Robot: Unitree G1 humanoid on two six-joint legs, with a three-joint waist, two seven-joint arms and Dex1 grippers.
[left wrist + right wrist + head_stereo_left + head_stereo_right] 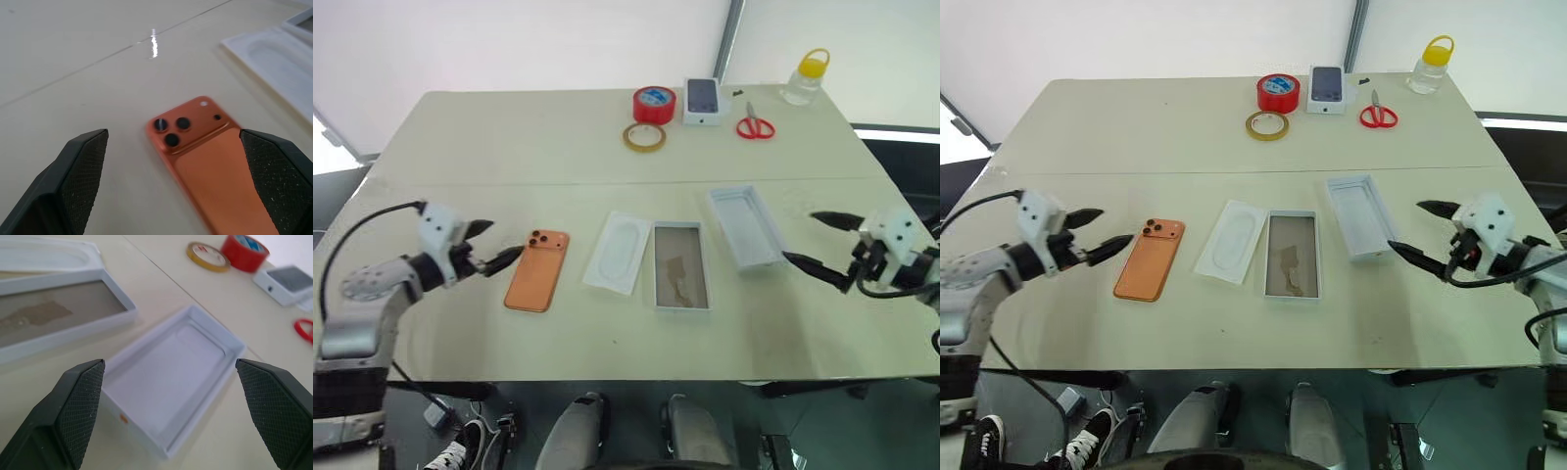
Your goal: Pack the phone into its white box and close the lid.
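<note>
The phone (pixel 537 270) lies face down on the table (pixel 509 147), left of the box (pixel 681 265), with an insert (pixel 618 252) between them. The lid (pixel 745 227) lies open side up just right of the box. The left gripper (pixel 494 245) hovers beside the phone and the right gripper (pixel 813 240) beside the lid, both wide open and empty.

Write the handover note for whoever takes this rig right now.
Left gripper: open, empty, just beside the phone.
Right gripper: open, empty, beside the lid.
Phone lies camera side up on the table; insert between it and the white box; lid lies open side up past the box.
Done: nothing packed.
Left: phone into box, lid on.
</note>
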